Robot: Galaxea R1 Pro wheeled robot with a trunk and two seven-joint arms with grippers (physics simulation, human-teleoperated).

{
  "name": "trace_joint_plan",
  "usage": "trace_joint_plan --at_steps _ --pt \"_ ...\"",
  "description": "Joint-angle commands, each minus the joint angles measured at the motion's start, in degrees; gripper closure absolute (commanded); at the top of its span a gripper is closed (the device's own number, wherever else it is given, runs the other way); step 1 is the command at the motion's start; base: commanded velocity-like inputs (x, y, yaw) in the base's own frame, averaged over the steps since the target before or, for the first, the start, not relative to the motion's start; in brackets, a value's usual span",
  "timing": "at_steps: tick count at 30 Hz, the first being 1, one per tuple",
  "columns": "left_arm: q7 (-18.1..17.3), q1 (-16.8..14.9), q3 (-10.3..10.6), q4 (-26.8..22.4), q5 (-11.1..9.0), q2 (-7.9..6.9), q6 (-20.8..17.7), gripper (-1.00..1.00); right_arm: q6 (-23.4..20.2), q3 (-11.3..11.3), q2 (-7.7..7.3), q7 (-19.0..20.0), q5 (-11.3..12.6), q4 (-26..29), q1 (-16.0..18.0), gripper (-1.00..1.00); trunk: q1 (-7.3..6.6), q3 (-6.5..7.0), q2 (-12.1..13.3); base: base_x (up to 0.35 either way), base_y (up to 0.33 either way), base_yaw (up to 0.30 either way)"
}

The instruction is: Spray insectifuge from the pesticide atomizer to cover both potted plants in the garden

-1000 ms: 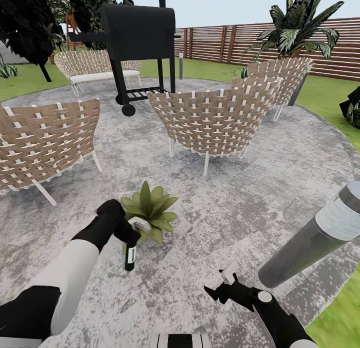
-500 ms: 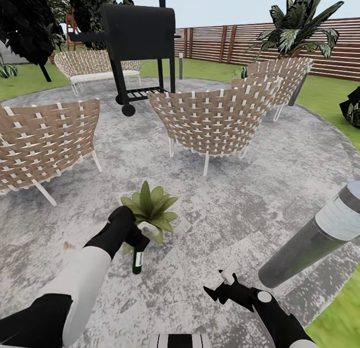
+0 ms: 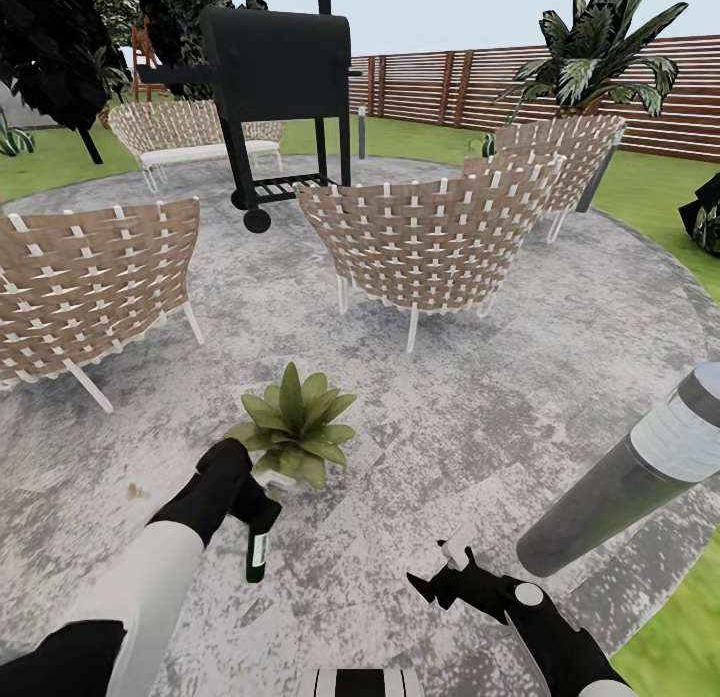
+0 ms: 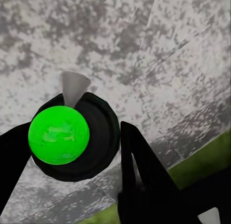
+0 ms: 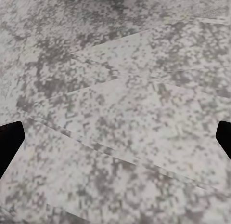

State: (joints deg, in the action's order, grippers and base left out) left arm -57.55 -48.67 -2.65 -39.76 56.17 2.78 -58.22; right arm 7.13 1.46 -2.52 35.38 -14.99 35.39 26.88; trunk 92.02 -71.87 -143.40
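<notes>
Grey mottled patio (image 3: 560, 307), lawn (image 3: 655, 192) and slatted fence (image 3: 440, 82) beyond. We list, fingers outward:

- Left gripper (image 3: 252, 509): we find its fingers (image 4: 139, 180) clenched on the pesticide atomizer (image 3: 257, 552), which hangs bottle-down just above the stone; wrist bent, black forearm and white upper arm running back low on the left.
- Atomizer, left wrist view: dark round end with bright green disc (image 4: 58, 135) between the jaws.
- Potted plant (image 3: 292, 423): just beyond the left gripper, on the patio.
- Right gripper (image 3: 440, 569): fingers spread, nothing between them, low over bare stone.
- Surroundings: three wicker chairs (image 3: 430, 242), black grill (image 3: 275, 87), grey bollard lamp (image 3: 630, 472) close on our right, palm (image 3: 595, 47).
</notes>
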Motion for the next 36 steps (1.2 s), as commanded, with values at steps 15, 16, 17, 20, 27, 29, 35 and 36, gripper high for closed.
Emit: trace_joint_plan --at_steps 15,16,17,20,27,29,35,36 --pt "-0.5 1.6 -0.6 -6.1 1.1 -2.56 0.1 1.00 0.5 0.0 -0.10 -0.1 -0.6 0.0 0.0 -1.00 -0.01 -0.04 0.0 0.000 0.000 0.000" --pt "-0.5 2.7 -0.5 -6.2 1.1 -2.62 0.2 1.00 0.5 0.0 -0.11 -0.1 -0.6 -0.1 0.0 -1.00 -0.01 -0.04 0.0 0.018 0.000 0.000" --pt "-0.5 3.2 -0.5 -6.2 1.1 -2.64 0.2 1.00 0.5 0.0 -0.11 -0.1 -0.6 -0.1 0.0 -1.00 -0.01 -0.04 0.0 0.063 0.044 0.000" --pt "-0.5 4.0 -0.4 -6.2 1.0 -2.51 0.3 1.00 0.5 0.0 -0.12 -0.1 -0.6 -0.1 0.0 -1.00 -0.01 -0.04 0.0 0.131 0.190 0.000" --pt "-0.4 4.1 -0.1 -6.9 1.0 -2.29 0.2 1.00 0.5 -0.1 -0.12 -0.1 -0.7 0.0 0.0 -1.00 -0.01 -0.04 0.0 0.018 0.028 0.000" --pt "-0.4 4.0 -0.2 -10.4 1.1 -2.16 0.2 1.00 0.4 -0.1 -0.12 -0.1 -0.7 0.0 0.0 -1.00 -0.01 -0.04 0.0 0.000 0.001 0.000" --pt "-0.3 4.2 -0.5 -11.6 1.1 -2.82 0.3 1.00 0.4 -0.1 -0.12 -0.1 -0.7 0.0 0.0 -1.00 -0.01 -0.04 0.0 0.000 0.000 0.000" --pt "-0.3 4.2 -0.6 -11.7 1.1 -2.86 0.3 1.00 0.5 -0.1 -0.12 -0.1 -0.7 0.0 0.1 -1.00 -0.01 -0.04 0.0 0.000 0.000 0.000"
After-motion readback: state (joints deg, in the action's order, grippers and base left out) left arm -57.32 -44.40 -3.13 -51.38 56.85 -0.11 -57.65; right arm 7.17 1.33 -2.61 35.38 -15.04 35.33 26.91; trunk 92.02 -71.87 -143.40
